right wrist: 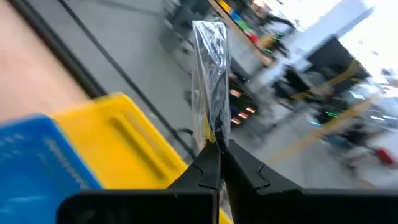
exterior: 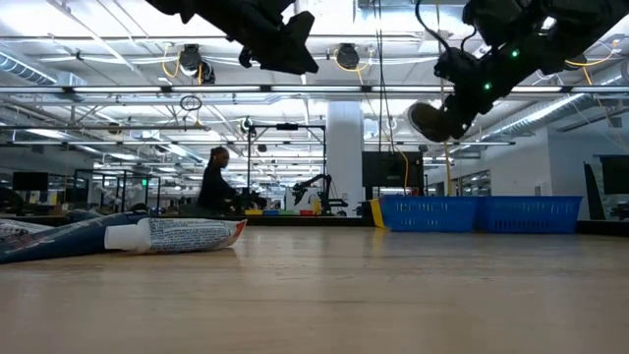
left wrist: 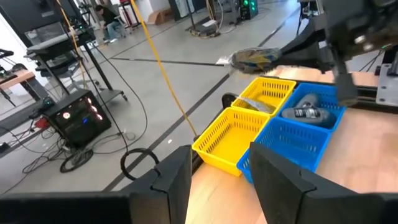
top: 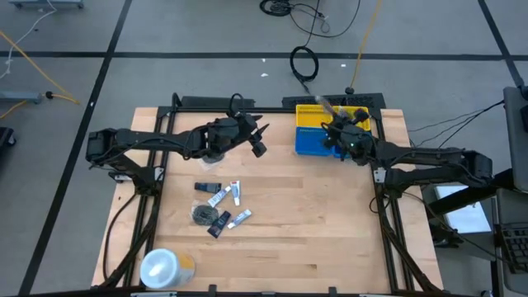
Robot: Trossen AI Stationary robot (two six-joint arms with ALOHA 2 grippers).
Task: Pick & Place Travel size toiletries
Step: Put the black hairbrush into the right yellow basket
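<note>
Your right gripper [right wrist: 216,155] is clenched on a clear crinkly sachet [right wrist: 210,81], fingers pinched tight on its lower edge, and it hangs above the yellow basket [top: 318,118]. In the left wrist view that sachet [left wrist: 255,58] shows over the yellow basket [left wrist: 239,127], which already holds one pale packet [left wrist: 254,104]. The blue basket [left wrist: 308,134] beside it, touching it, holds a couple of grey bottles. Your left gripper [top: 257,142] is raised over the table's [top: 330,214] far side, fingers [left wrist: 171,180] parted, gripping nothing. The remaining toiletries [top: 219,205] lie clustered on the wood near the left arm: small white tubes, dark pieces. A white-and-yellow roll [top: 165,267] sits at the near edge.
</note>
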